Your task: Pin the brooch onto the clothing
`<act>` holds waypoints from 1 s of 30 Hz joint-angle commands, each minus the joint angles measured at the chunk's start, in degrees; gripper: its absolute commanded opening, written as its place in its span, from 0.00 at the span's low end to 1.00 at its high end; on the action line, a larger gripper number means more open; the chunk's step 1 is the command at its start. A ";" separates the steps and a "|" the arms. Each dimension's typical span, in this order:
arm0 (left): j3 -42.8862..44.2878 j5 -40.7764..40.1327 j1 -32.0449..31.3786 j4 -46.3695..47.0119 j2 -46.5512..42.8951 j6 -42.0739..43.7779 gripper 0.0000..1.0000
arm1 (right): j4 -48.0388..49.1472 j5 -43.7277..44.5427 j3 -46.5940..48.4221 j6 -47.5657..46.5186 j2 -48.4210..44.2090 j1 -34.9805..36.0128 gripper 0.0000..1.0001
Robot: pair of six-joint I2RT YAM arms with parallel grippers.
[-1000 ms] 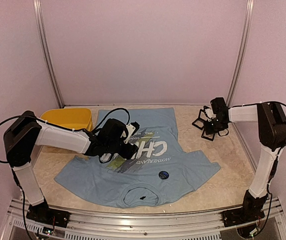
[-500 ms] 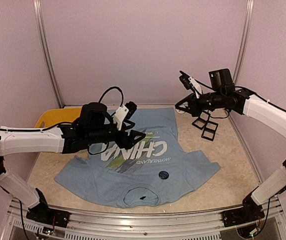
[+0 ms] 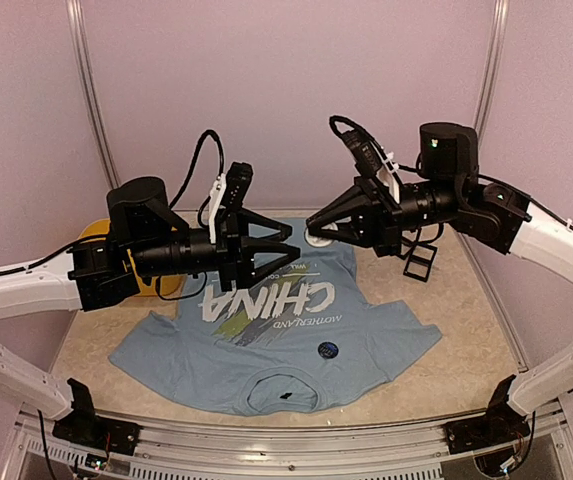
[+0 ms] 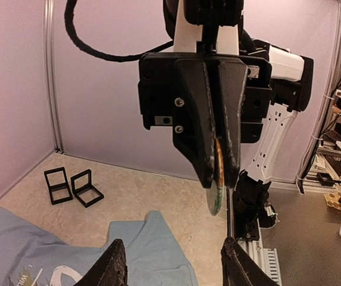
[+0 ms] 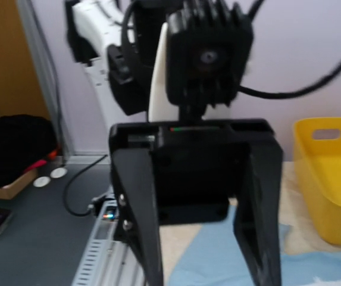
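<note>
The clothing, a light blue T-shirt [image 3: 266,365] with white "CHINA" lettering, lies flat on the table, and part of it shows in the left wrist view [image 4: 146,250]. Both arms are raised above it, tip to tip. My right gripper [image 3: 312,226] is shut on the brooch [image 3: 318,237], a pale round disc. In the left wrist view the right gripper [image 4: 219,182] faces the camera, with the brooch [image 4: 215,201] sticking out edge-on below its tips. My left gripper [image 3: 294,245] [image 4: 176,265] stands open just short of the brooch, and the right wrist view shows its spread fingers [image 5: 140,226].
A dark round badge [image 3: 328,350] sits on the shirt's upper chest, with a small dark item [image 3: 286,397] inside the collar. A yellow bin [image 3: 88,238] [image 5: 328,179] stands at the back left. Black square frames [image 3: 419,262] [image 4: 75,186] lie at the back right.
Both arms have lifted and swung in over the shirt until their grippers face each other. The right one came from the black frames. The left jaws have narrowed somewhat.
</note>
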 commanded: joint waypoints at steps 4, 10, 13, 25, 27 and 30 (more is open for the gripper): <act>3.55 0.37 -4.32 -1.10 -0.63 -0.80 0.51 | -0.76 3.96 1.39 -0.72 -1.03 5.04 0.00; 3.49 -1.71 -5.09 2.09 -0.48 -2.40 0.39 | -1.69 6.07 1.28 -1.35 -1.62 6.12 0.00; 4.19 -2.36 -5.47 1.83 0.31 -2.22 0.18 | -1.49 6.30 1.07 -1.36 -1.86 6.38 0.00; 4.63 -1.86 -6.02 1.29 0.80 -1.30 0.12 | -0.78 7.45 0.90 -1.35 -1.99 6.85 0.00; 4.63 -2.20 -5.98 1.92 0.83 -1.74 0.13 | -0.56 7.23 0.82 -1.29 -1.94 6.84 0.00; 4.55 -2.41 -6.02 3.29 1.33 -2.86 0.12 | -0.45 7.31 1.10 -1.26 -1.57 6.80 0.00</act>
